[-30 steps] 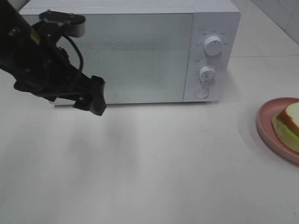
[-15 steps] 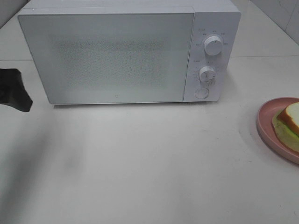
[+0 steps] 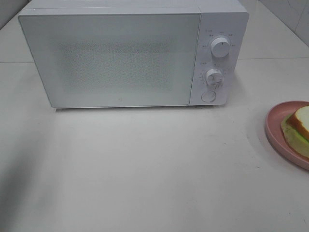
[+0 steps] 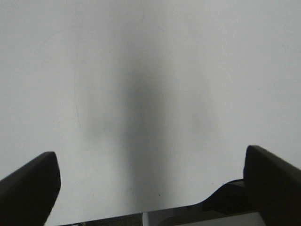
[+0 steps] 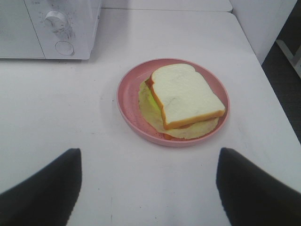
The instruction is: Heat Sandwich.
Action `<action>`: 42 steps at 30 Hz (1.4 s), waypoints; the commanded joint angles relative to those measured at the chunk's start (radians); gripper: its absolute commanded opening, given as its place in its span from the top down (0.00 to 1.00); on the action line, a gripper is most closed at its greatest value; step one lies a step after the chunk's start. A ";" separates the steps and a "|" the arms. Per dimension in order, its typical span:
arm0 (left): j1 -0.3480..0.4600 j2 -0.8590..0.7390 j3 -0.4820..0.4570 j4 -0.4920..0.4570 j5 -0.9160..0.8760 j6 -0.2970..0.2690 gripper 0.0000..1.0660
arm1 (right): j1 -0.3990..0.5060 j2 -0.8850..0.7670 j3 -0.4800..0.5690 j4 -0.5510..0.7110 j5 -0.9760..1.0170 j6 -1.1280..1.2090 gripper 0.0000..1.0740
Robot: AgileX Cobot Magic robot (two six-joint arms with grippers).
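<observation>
— What do we get from the high camera, left to right?
— The shut microwave (image 3: 135, 53), bare table (image 3: 145, 179), then the pink plate (image 3: 275, 128) with the sandwich (image 3: 300, 126) cut off at the edge. Neither arm shows.
— And our wrist cameras?
— The left gripper (image 4: 150, 186) gapes wide over blank tabletop. The right gripper (image 5: 148, 188) stands spread, empty, short of the whole sandwich (image 5: 186, 96) on its plate (image 5: 129, 96).

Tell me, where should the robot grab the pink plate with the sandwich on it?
Probably the pink plate by its raised rim on the bare left side, coming in low from there. The sandwich sits toward the right side, so that left rim is free to pinch.
</observation>
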 commanded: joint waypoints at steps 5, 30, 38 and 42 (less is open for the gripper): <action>0.003 -0.216 0.116 0.011 0.018 0.001 0.06 | -0.006 -0.026 0.001 -0.002 -0.005 -0.007 0.29; 0.003 -0.557 0.240 0.024 0.082 0.002 0.06 | -0.006 -0.026 0.001 -0.002 -0.005 -0.007 0.29; 0.003 -0.608 0.240 0.024 0.082 0.002 0.06 | -0.006 -0.026 0.001 -0.002 -0.005 -0.007 0.29; 0.044 -0.723 0.240 0.021 0.082 0.004 0.06 | -0.006 -0.026 0.001 -0.002 -0.005 -0.007 0.29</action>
